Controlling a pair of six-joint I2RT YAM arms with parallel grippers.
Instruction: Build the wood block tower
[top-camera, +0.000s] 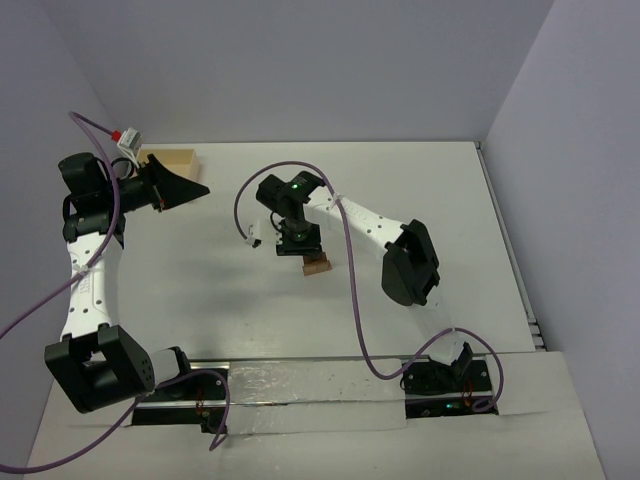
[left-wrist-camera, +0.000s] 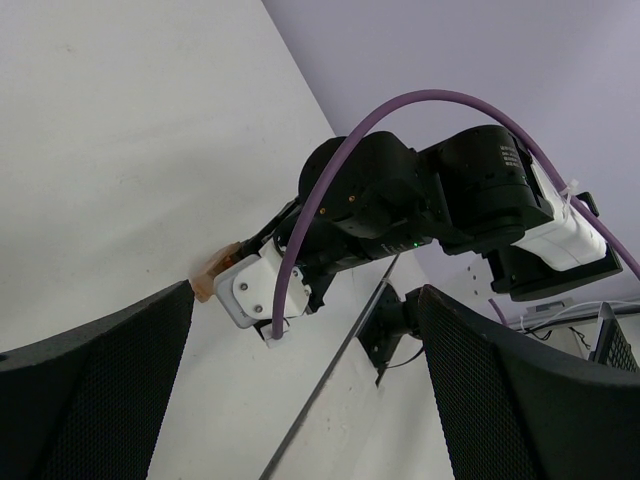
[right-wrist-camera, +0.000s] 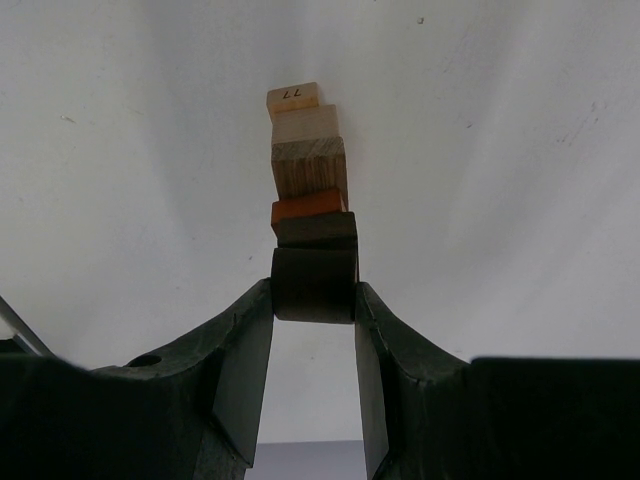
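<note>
Right wrist: right claw (right-wrist-camera: 314, 298) grips dark top block (right-wrist-camera: 314, 280) of tan-and-red tower (right-wrist-camera: 308, 165); left claw (left-wrist-camera: 305, 290) gapes empty.

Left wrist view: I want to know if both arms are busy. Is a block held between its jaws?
No: the left gripper has its jaws wide apart, with nothing held between them.

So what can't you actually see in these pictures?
Top view: the right hand covers most of the wood block tower.
Right wrist view: whether the dark block it holds rests on the stack.
Left wrist view: the right arm hides all but a tan corner.
Top view: the left hand covers part of the pale box.
</note>
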